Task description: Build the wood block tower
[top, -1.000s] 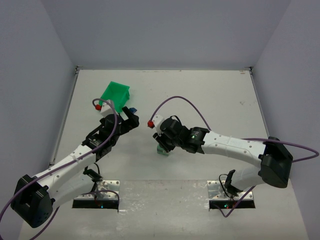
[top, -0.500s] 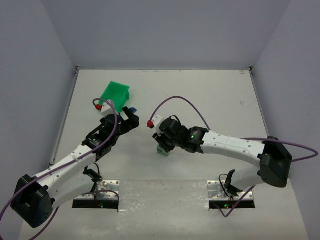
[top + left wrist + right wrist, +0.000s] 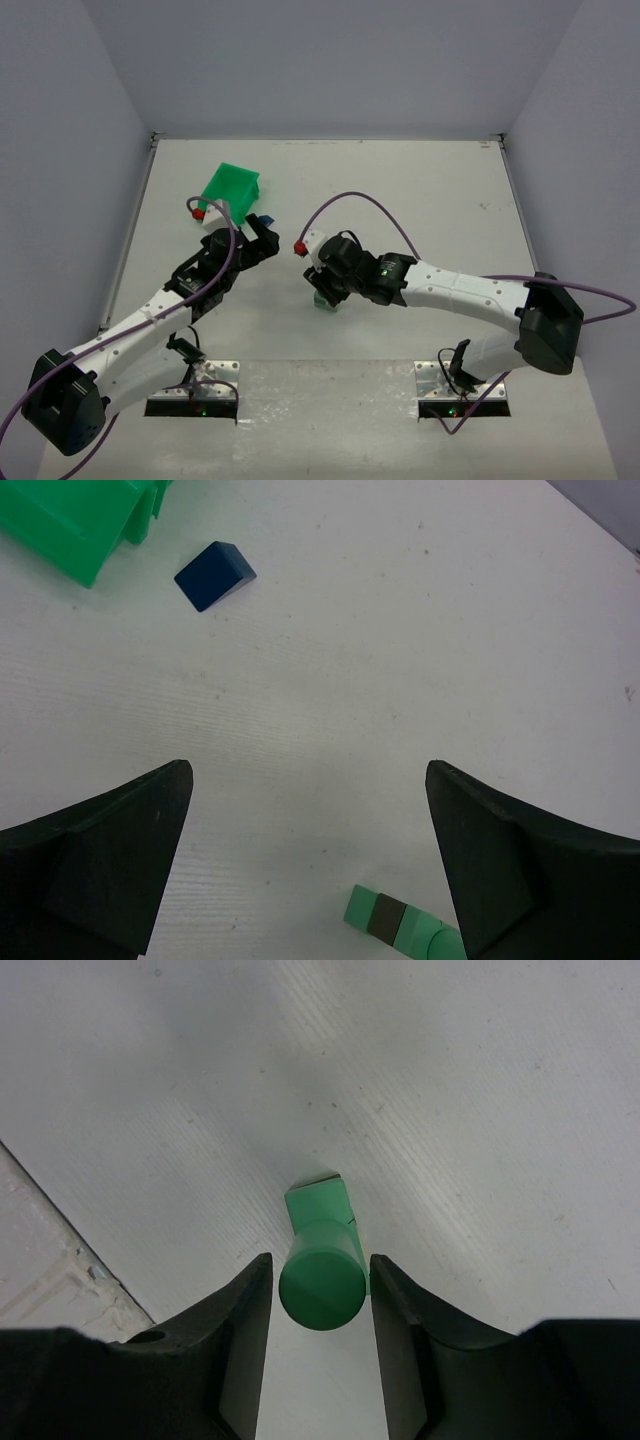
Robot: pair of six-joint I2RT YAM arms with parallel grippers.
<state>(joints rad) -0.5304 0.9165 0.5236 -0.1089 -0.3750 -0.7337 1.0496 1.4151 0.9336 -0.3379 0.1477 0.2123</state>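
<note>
The wood block tower (image 3: pixel 324 299) stands mid-table: pale green blocks with a dark band between them and a green cylinder (image 3: pixel 322 1278) on top. My right gripper (image 3: pixel 321 1263) straddles the cylinder from above, jaws a little apart, a thin gap on each side. The tower's lower part also shows at the bottom of the left wrist view (image 3: pixel 398 924). The dark blue roof-shaped piece (image 3: pixel 214 575) lies alone on the table beside the bin, also visible in the top view (image 3: pixel 264 219). My left gripper (image 3: pixel 306 780) is wide open and empty, hovering short of the blue piece.
A bright green plastic bin (image 3: pixel 229 187) lies at the back left, close to the blue piece; its corner shows in the left wrist view (image 3: pixel 70 520). The table's metal front strip (image 3: pixel 50 1260) is near the tower. Grey walls enclose the table.
The right wrist has stayed still over the tower. The left arm has not visibly moved.
</note>
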